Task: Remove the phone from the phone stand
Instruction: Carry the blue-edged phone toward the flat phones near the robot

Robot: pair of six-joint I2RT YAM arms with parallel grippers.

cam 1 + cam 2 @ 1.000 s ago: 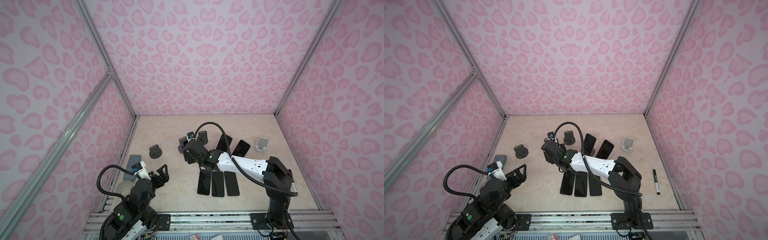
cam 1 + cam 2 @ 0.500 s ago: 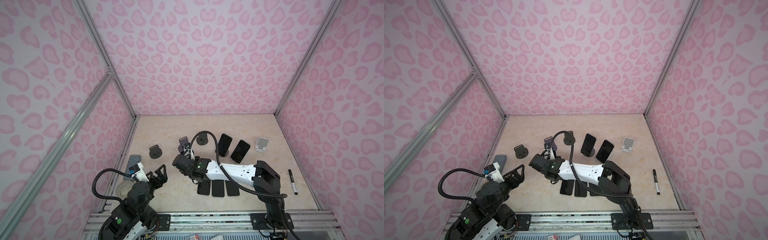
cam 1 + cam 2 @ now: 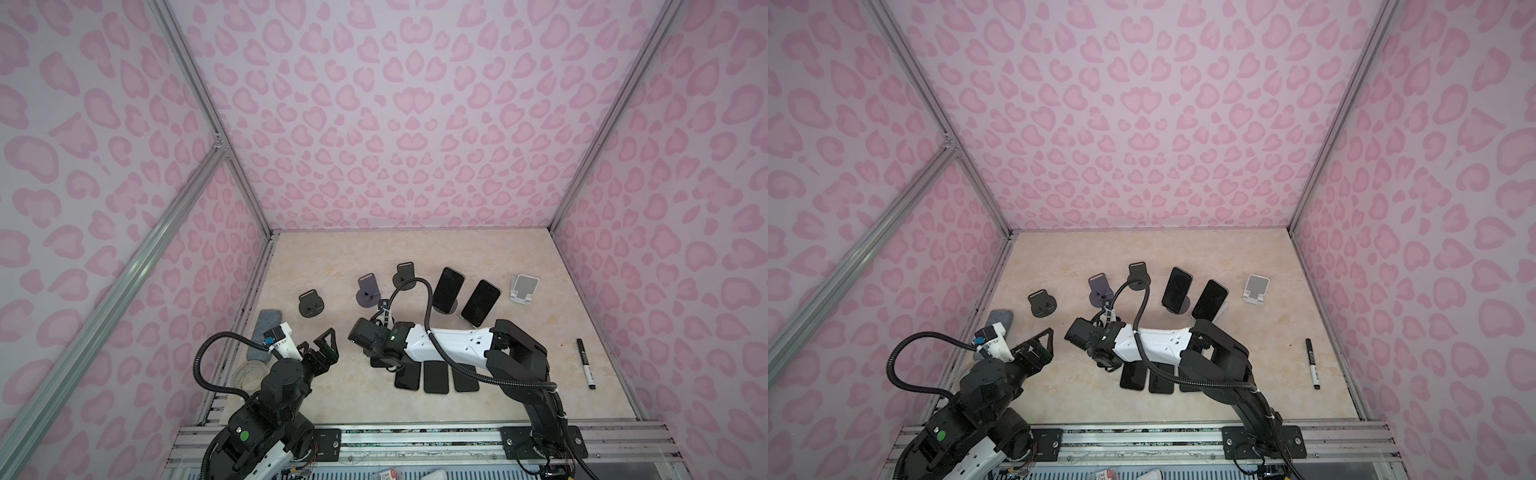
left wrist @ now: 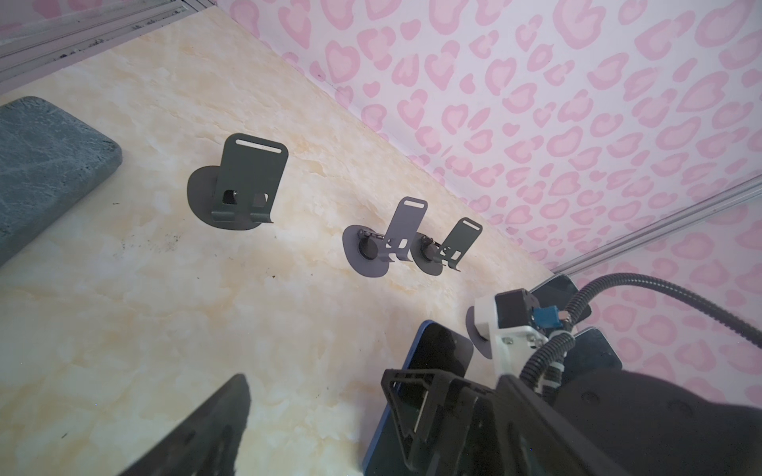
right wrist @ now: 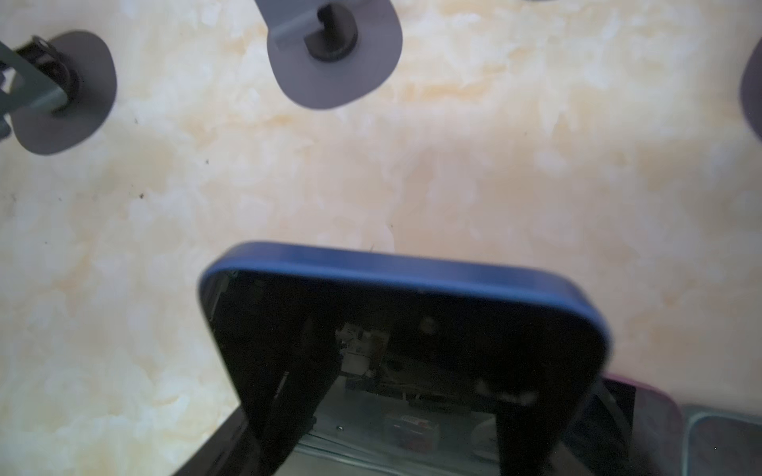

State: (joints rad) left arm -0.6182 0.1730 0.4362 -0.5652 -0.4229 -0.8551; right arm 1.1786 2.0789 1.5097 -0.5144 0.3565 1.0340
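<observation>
Now, right arm: stretched low and long across the table toward the left side, wrist bent down, a cable looping above it.
Right gripper: fingers pinch a blue-edged phone by its long sides, the screen facing my wrist camera.
Phone's place: off every stand, tilted in the grip over the table, on the near side of three empty stands.
Left arm: folded back close to its base at the table's front left.
Left gripper: fingers spread wide with nothing between them, pointing toward the middle.
Back row: two more phones lean on stands, with a white stand beside them.
Hard to make out: in both top views the right wrist covers its fingers and most of the held phone. My right wrist picture is smeared. The phone's lower end is cut off, so I cannot tell whether it touches the table or the flat phones nearby.
</observation>
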